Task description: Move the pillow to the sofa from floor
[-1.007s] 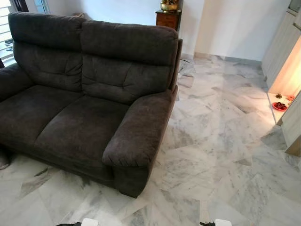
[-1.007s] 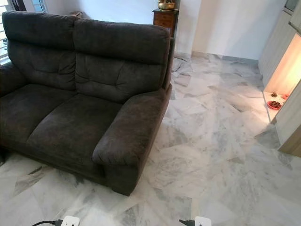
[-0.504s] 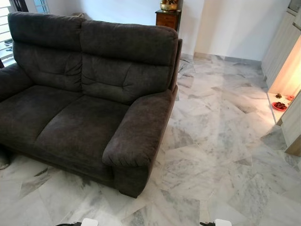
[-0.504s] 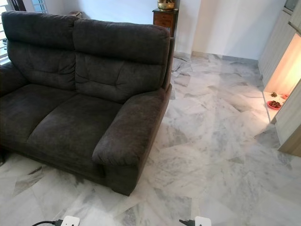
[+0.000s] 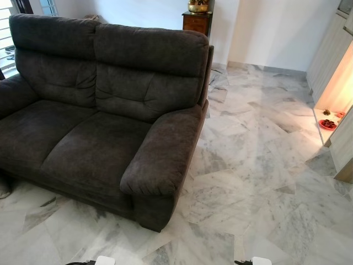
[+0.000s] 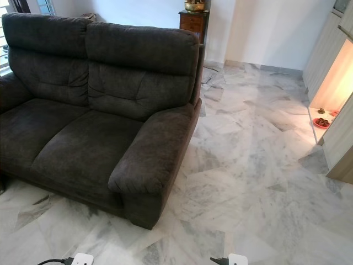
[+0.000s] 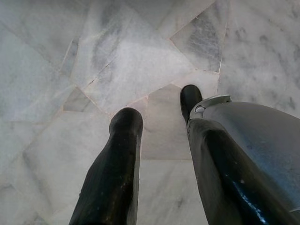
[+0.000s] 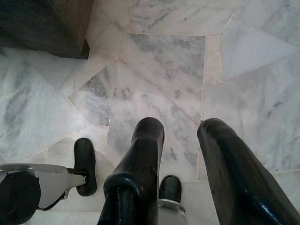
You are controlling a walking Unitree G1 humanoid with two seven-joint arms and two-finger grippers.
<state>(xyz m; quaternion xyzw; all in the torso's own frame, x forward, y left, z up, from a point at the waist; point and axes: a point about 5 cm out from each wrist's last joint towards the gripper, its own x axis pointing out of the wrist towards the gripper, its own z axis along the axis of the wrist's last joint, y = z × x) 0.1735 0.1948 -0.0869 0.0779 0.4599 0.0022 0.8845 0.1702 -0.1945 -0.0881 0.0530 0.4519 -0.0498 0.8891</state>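
A dark grey two-seat sofa [image 5: 105,110] stands on the marble floor at the left, and its two seat cushions are bare. Its near armrest [image 5: 162,152] points toward me. My left gripper [image 7: 164,123] hangs over the floor tiles, open with nothing between its black fingers [image 7: 117,159]. My right gripper [image 8: 180,129] also hangs low over the tiles, open and holding nothing, a little away from a bottom corner of the sofa [image 8: 70,37].
Grey-veined marble floor [image 5: 253,165] stretches to the right of the sofa. A wooden cabinet [image 5: 197,22] with a brass bowl stands behind the sofa. A lit niche with a red dish [image 5: 328,124] lies at the far right.
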